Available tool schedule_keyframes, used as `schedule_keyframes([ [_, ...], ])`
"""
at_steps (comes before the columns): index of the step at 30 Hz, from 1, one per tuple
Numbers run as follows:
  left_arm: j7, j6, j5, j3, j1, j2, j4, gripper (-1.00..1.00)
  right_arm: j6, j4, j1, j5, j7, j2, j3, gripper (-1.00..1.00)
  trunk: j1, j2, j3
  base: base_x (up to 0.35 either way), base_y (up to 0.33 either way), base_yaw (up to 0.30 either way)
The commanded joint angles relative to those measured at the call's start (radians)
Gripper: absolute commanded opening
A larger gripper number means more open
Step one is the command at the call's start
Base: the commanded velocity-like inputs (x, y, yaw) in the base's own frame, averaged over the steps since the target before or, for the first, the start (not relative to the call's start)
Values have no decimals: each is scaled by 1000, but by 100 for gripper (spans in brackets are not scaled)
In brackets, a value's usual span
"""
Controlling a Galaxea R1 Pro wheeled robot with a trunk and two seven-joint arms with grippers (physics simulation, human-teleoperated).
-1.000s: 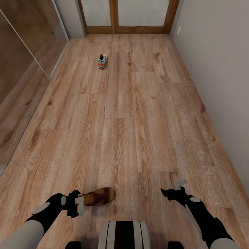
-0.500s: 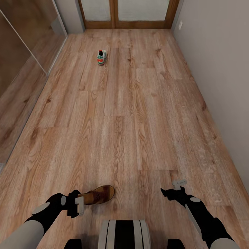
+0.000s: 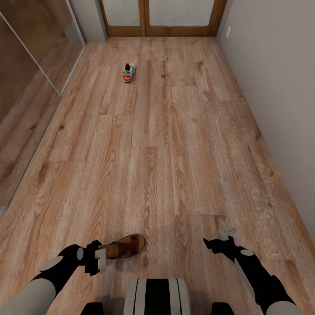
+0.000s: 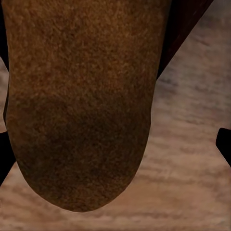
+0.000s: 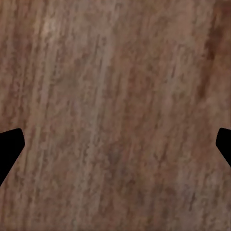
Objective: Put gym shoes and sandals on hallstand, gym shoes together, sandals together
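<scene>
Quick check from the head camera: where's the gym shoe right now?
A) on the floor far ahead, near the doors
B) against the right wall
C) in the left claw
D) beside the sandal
A: the gym shoe stands alone on the floor far ahead near the doors, while the sandal sits at the left claw.

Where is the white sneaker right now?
In the head view the gym shoe stands alone far down the corridor floor, left of centre, near the wooden doors.
</scene>
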Motion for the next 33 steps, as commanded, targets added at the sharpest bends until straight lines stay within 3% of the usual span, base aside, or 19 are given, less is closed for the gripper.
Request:
schedule_keyframes([
  [1,-1,-7,-10,-3,0,1,-1,100,5,-2,0,5,4,0,0,100,0,0,-1,0,0,0],
  [16,0,-5,-9,-3,-1,0,-1,100,5,-2,0,5,4,0,0,100,0,0,-1,0,0,0],
  [17,0,-5,-9,-3,-1,0,-1,-100,5,-2,0,5,4,0,0,100,0,0,-1,0,0,0],
  [33,-1,-5,-9,-3,-1,0,0,-100,5,-2,0,5,4,0,1,100,0,0,-1,0,0,0],
])
